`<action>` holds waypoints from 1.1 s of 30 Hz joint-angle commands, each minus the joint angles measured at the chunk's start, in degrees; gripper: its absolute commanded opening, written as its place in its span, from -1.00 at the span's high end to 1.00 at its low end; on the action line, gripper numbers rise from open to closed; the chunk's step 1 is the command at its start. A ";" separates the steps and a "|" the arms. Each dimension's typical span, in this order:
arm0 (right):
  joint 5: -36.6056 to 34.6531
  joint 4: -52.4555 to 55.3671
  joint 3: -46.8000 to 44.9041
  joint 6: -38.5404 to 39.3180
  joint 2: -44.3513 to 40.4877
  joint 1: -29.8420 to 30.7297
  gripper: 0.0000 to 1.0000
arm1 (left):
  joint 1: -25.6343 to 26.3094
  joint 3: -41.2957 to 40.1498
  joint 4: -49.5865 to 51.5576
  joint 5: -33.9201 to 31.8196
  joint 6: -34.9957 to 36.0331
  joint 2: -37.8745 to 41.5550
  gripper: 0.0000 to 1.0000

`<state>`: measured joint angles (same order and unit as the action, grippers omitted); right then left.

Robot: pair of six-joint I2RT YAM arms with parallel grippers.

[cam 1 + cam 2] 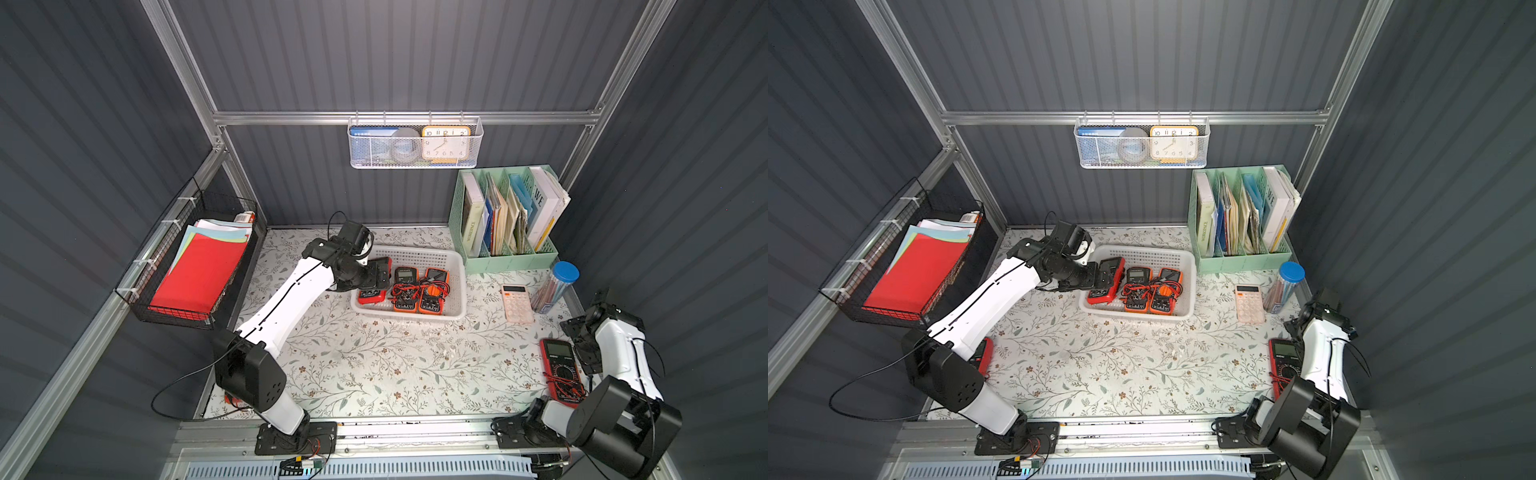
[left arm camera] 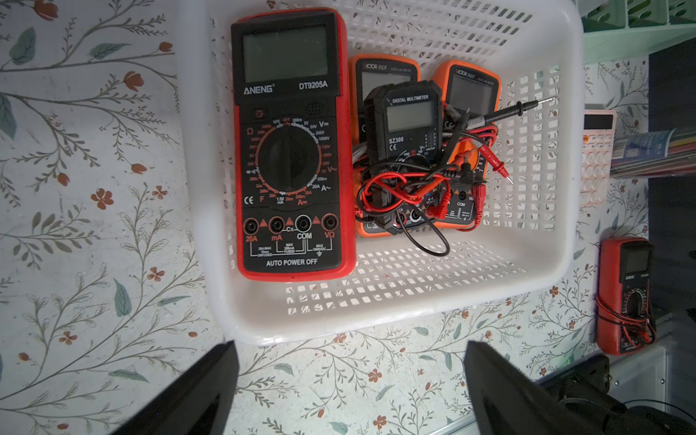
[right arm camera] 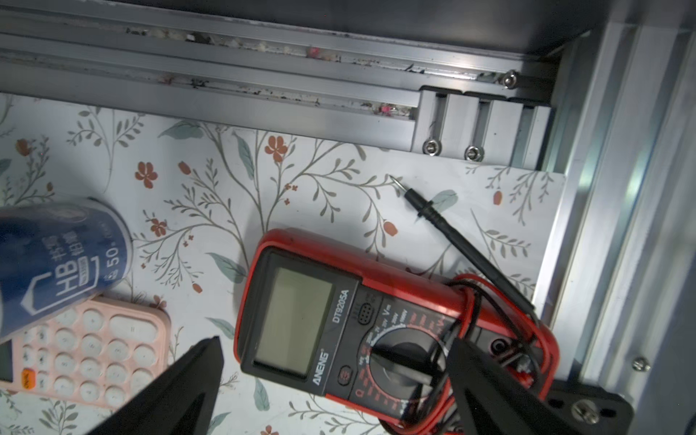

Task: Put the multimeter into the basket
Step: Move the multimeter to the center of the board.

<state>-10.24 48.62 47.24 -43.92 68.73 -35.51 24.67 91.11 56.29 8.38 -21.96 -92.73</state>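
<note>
The white perforated basket point(image 1: 456, 266) point(image 1: 1188, 270) point(image 2: 376, 320) sits at the back middle of the table. Inside it lie a red-and-black multimeter point(image 2: 290, 150) point(image 1: 371, 296) at its left end, two orange ones point(image 1: 432, 297) and a small black one point(image 2: 406, 120) amid tangled leads. My left gripper point(image 1: 380, 276) point(image 2: 350, 361) hovers over that left end, open and empty. Another red multimeter point(image 1: 561, 370) point(image 1: 1281, 359) point(image 3: 301, 327), wrapped in its leads, lies on the table at the front right. My right gripper point(image 1: 586, 359) point(image 3: 339, 361) hangs open just above it, one finger over its lead-wrapped end.
A pink calculator point(image 1: 515, 303) and a blue-capped pencil tube point(image 1: 555, 286) stand just behind the right arm. A green file rack point(image 1: 503, 216), a black wire basket of papers point(image 1: 195, 266) and a hanging mesh basket with a clock point(image 1: 415, 143) line the walls. A further red multimeter point(image 1: 985, 353) peeks out under the left arm.
</note>
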 commanded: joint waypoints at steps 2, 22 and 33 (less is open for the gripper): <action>0.31 -0.94 -0.66 -0.81 2.75 -3.38 -0.97 | 0.47 0.21 0.35 0.67 0.44 0.16 -0.98; 18.12 -6.24 -8.76 -6.09 6.59 -5.01 -0.97 | 1.35 1.88 1.10 0.25 -0.53 0.29 -0.99; 19.62 -8.13 -13.05 -19.52 -2.50 14.43 -0.97 | 1.66 1.97 1.57 -0.95 -0.63 1.55 -0.99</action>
<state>1.19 39.16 37.30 -55.75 65.65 -25.32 26.02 91.83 56.40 8.16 -22.02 -92.73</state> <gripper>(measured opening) 0.987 0.992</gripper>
